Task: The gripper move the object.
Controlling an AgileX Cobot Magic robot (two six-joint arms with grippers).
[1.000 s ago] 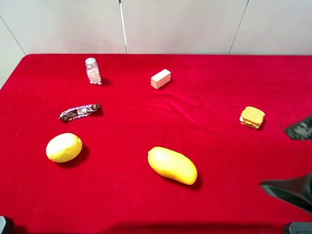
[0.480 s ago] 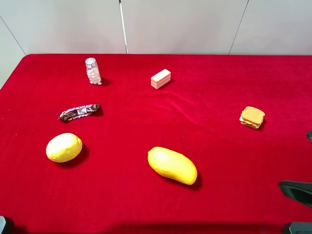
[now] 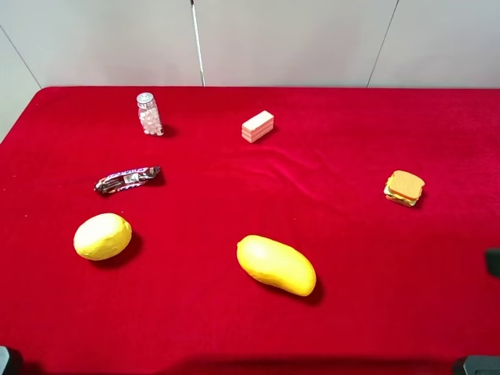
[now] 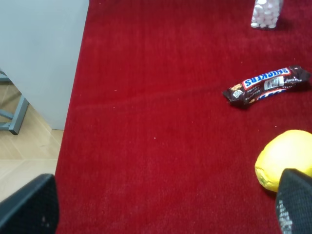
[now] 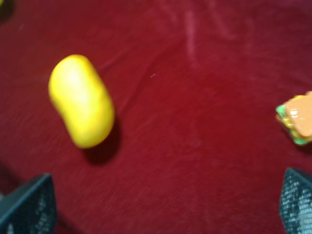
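The object, an elongated yellow-orange mango [image 3: 276, 265], lies on the red tablecloth [image 3: 328, 156] near the front middle. It also shows in the right wrist view [image 5: 82, 100], blurred. My right gripper [image 5: 163, 209] is open and empty, back from the mango and apart from it. Only a dark sliver of the right arm [image 3: 493, 262] shows at the right edge of the exterior view. My left gripper [image 4: 163, 207] is open and empty near the table's left edge. The rounder lemon [image 4: 282, 163] lies beside one of its fingertips [image 4: 295, 202].
The lemon [image 3: 102, 236] lies at the front left. Behind it are a Snickers bar [image 3: 127, 179] and a small bottle of white pills [image 3: 148, 114]. A pink wafer block [image 3: 258, 126] is at the back middle, a toy sandwich [image 3: 404, 187] at the right.
The right arm has drawn back to the right and almost left the exterior view. The objects on the table have not moved.
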